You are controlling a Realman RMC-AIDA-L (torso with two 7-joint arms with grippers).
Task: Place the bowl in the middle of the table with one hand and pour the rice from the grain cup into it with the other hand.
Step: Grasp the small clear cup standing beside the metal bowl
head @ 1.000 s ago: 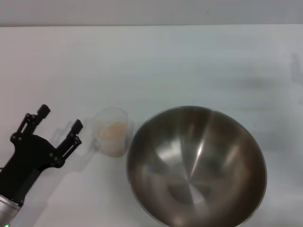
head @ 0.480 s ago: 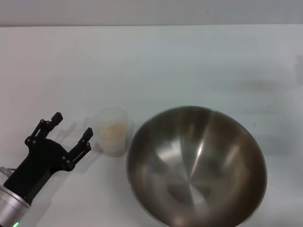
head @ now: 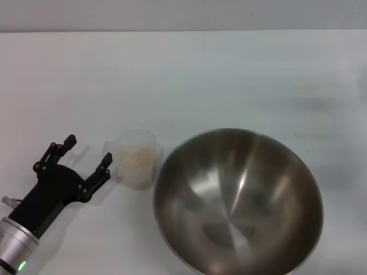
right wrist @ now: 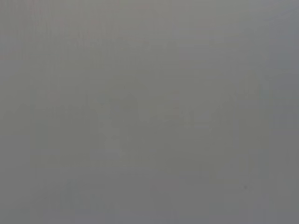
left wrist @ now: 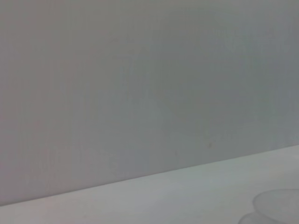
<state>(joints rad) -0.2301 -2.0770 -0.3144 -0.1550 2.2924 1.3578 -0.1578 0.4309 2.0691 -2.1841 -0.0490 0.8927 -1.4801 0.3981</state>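
The left tool [head: 88, 156] was open, just beside the cup [head: 136, 158], not gripping it. The cup with rice [head: 137, 160] stood upright on the worktop [head: 189, 74], next to the bowl [head: 238, 200].

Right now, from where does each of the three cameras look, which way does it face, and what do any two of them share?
Head view: from the robot's head, down onto the table; shows the open left gripper beside the grain cup with rice, and the bowl.
Left wrist view: low over the table, facing a grey wall; no fingers show, only the grain cup's rim at the edge.
Right wrist view: blank grey; nothing of the robot shows.
Shared: head and left wrist views both show the table and the cup.
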